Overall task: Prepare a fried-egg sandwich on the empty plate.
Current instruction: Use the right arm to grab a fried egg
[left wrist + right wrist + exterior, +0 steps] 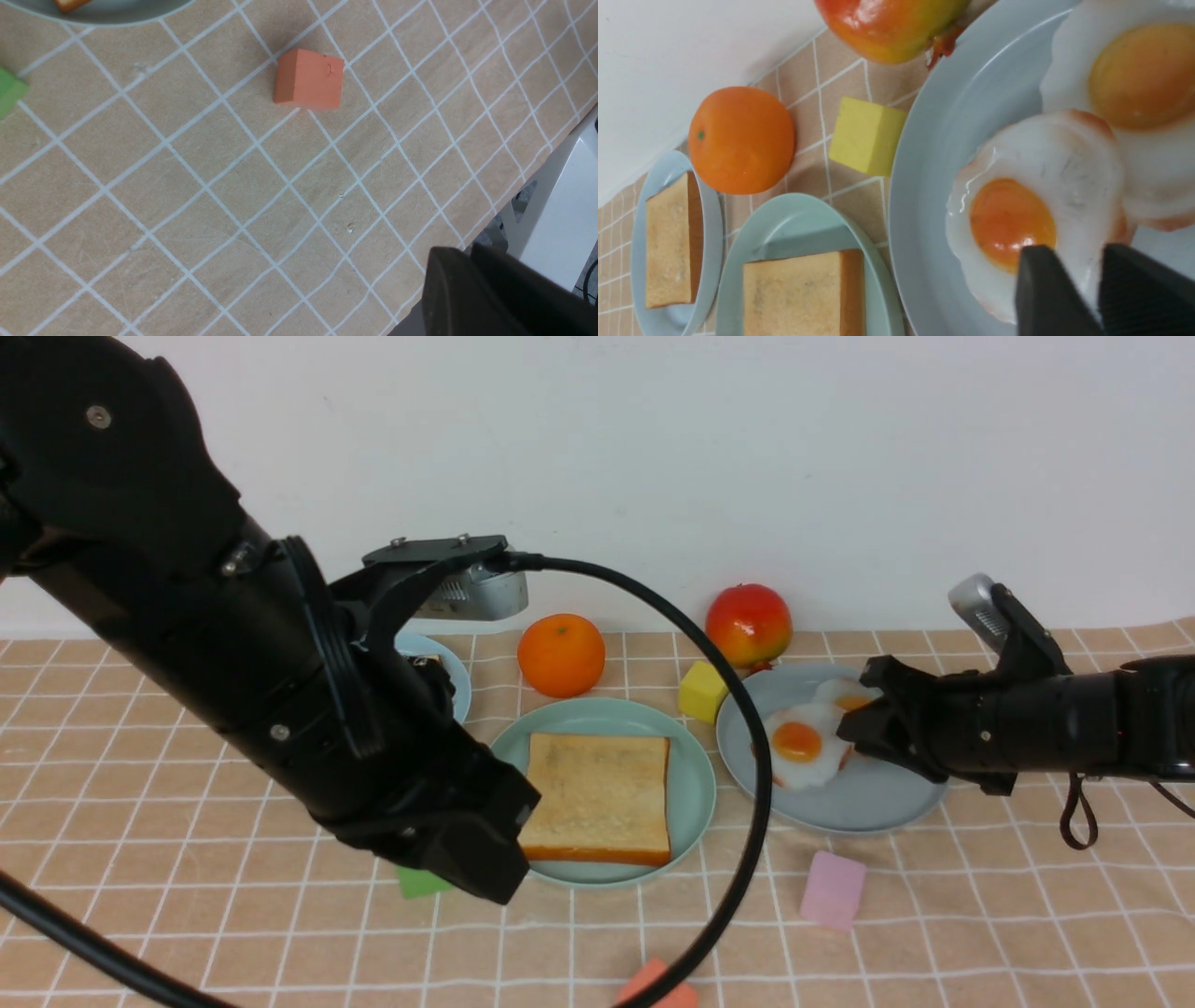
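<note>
Checked tan cloth (840,952) runs up to a white wall (747,448). Mid-table, the mint plate (695,775) has one toast slice (597,793) lying flat on it. To its right the fried egg (803,747) lies on the grey-blue plate (868,807), overlapping a second egg (1139,70). My right gripper (1101,289) sits at that egg's edge, jaws narrowly apart; I cannot tell if they pinch it. My left gripper (481,868) hangs by the toast's near-left corner, jaws together, empty.

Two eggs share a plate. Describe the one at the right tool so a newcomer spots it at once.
On the robot's right, before the red apple, sits the grey-blue plate. Of the two overlapping eggs on it, take the fried egg nearer the mint-green plate, with the right tool at its edge. Its yolk is deeper orange and fully visible.
</note>
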Action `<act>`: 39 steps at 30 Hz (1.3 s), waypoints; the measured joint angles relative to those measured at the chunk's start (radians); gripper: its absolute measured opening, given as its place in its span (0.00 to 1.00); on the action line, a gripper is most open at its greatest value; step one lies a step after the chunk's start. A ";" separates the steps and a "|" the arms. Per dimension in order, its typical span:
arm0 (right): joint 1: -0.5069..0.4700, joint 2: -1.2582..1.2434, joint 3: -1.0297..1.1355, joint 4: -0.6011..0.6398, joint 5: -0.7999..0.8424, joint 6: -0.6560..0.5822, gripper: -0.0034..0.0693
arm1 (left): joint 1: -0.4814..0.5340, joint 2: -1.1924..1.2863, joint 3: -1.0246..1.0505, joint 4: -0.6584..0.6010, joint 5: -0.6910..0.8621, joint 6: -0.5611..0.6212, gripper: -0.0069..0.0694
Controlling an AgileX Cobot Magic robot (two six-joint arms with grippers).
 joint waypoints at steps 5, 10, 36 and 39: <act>0.000 0.000 0.000 -0.002 0.000 0.001 0.55 | 0.000 0.000 0.000 0.001 0.000 0.000 0.19; 0.000 0.000 0.000 0.004 -0.024 0.001 0.60 | 0.000 0.000 0.000 0.001 0.000 0.000 0.19; 0.000 0.073 -0.001 0.047 0.003 0.109 0.61 | 0.000 0.000 0.000 0.003 0.000 0.000 0.21; 0.000 0.076 -0.009 0.047 0.003 0.118 0.61 | 0.000 0.000 0.000 0.004 0.000 0.000 0.21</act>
